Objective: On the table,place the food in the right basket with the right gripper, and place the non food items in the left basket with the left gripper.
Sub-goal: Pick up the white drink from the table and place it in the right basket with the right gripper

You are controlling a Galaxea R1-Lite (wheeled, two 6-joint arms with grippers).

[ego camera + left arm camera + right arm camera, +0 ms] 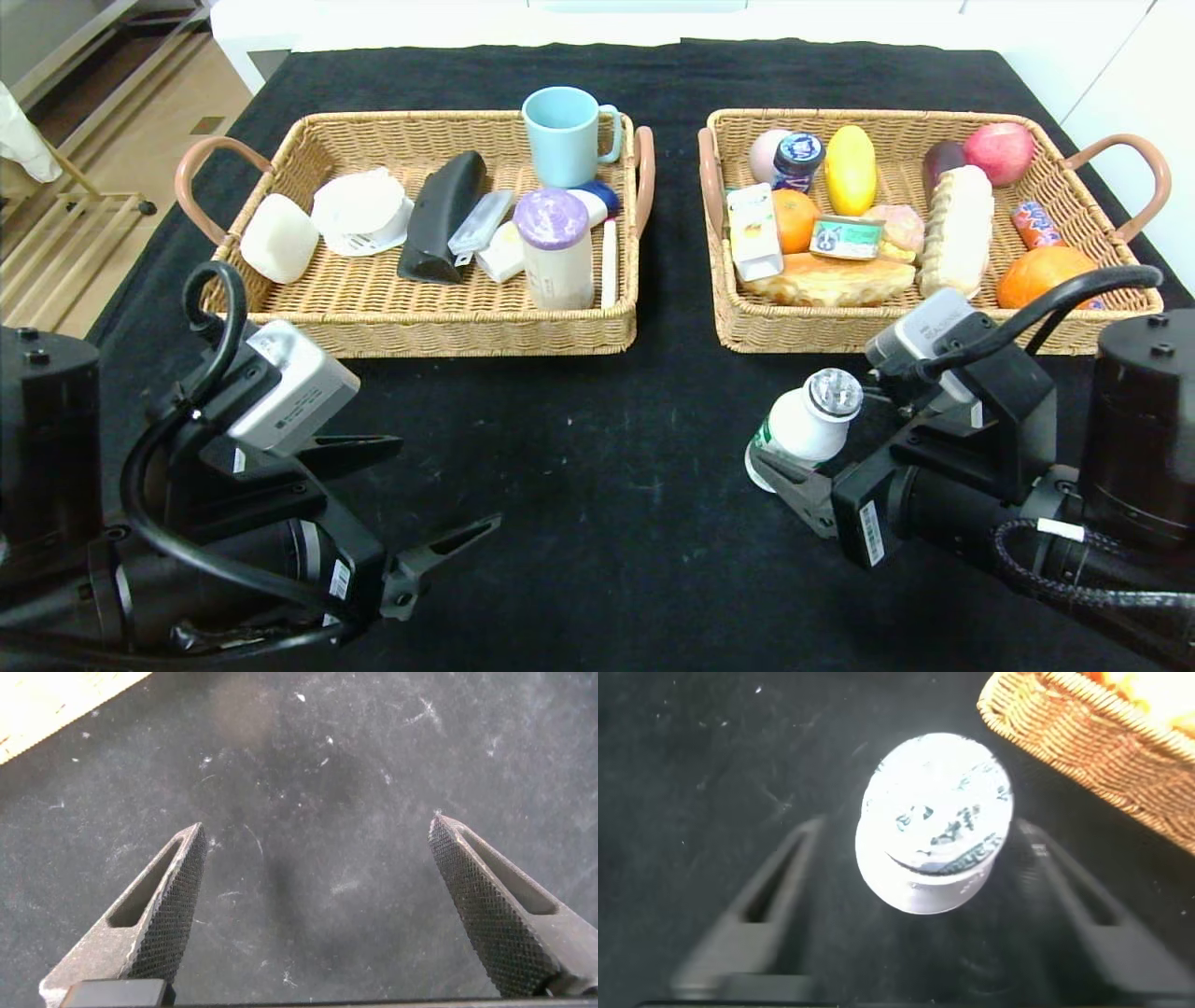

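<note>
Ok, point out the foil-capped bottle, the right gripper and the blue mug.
Foil-capped bottle (834, 393), head view: on its silver foil cap.
Right gripper (915, 910), right wrist view: midway between its fingertips, either side of the bottle.
Blue mug (561, 149), head view: on its outer wall, in the left basket.

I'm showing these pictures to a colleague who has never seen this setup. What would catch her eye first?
Probably the white foil-capped bottle, alone on the black table just in front of the right basket, with the right gripper set around it. Behind it, that basket is crowded with bright food, while the left basket holds paler household things and a blue mug. The left gripper hangs open over bare cloth.
</note>
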